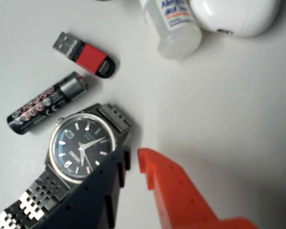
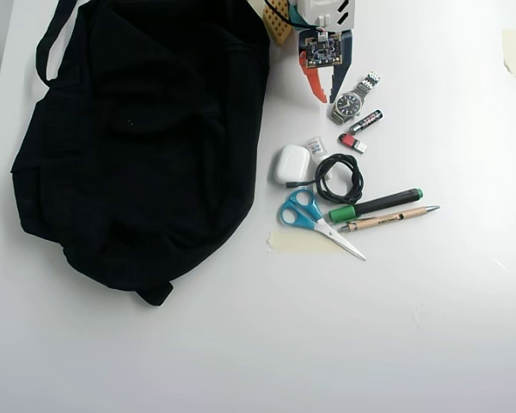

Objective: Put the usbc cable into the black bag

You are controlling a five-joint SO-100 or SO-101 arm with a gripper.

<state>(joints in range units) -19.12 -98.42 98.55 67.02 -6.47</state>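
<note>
The jaws (image 1: 132,157) are being held apart and empty — one dark blue finger (image 1: 93,200) and one orange finger (image 1: 176,195) are being seen low in the wrist view, with bare white worktop (image 1: 229,119) showing in the gap between them. A steel-banded wristwatch (image 1: 81,145) is lying just beside the blue finger, partly hidden under it; beyond the watch, a battery (image 1: 45,103) and a red-and-black USB stick (image 1: 86,56) are being seen, and farther ahead of the tips a small bottle (image 1: 174,26) and a white case (image 1: 236,14). In the overhead view the jaws (image 2: 324,93) are being shown near the top edge, and the usbc cable (image 2: 337,178) — a small black coil — is lying well apart from them, past the watch, between the white case and a green-and-black marker (image 2: 374,205), with blue scissors (image 2: 314,220) and a pen (image 2: 387,218) nearby. The black bag (image 2: 146,138) is lying spread beside the jaws, on the orange finger's side.
</note>
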